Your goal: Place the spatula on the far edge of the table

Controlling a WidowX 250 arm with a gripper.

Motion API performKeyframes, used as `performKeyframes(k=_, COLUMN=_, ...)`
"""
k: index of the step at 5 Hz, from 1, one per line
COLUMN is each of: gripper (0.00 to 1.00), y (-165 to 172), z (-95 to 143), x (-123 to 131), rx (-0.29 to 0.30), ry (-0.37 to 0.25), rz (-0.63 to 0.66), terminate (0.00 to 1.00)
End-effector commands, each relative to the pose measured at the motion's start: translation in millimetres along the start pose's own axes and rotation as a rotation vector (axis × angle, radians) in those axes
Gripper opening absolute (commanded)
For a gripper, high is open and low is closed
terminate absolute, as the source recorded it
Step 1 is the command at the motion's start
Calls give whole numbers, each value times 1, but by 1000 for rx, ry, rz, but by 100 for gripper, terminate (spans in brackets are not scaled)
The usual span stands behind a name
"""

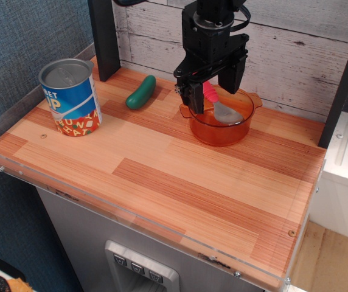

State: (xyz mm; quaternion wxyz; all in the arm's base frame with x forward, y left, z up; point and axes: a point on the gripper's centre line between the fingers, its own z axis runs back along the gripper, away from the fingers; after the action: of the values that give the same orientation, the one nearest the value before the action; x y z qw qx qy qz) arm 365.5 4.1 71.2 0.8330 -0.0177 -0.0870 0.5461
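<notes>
The spatula lies in an orange see-through bowl [244, 125] at the back of the table [162, 176]. Its pink-red handle [210, 93] sticks up over the bowl's left rim and its grey head [226, 112] rests inside. My gripper [209, 87] hangs just above the bowl's left side, open, with one black finger [191, 97] left of the handle and the other [229, 74] behind and to the right. The handle sits between the fingers, not clamped.
A green pickle-shaped object [140, 92] lies left of the bowl. A blue and red tin can [70, 97] stands at the left. A black post [104, 36] rises at the back left, another [344, 73] at the right. A plank wall backs the table.
</notes>
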Motion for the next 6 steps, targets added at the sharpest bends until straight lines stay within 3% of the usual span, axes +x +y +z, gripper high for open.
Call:
performKeyframes(k=1, gripper=100, y=-16, z=3, x=14, rx=-35, ry=-9, rz=-145, terminate=0)
performKeyframes(k=6, gripper=100, y=-18, z=-27, x=14, rx=-21, ry=36, rz=-183, terminate=0)
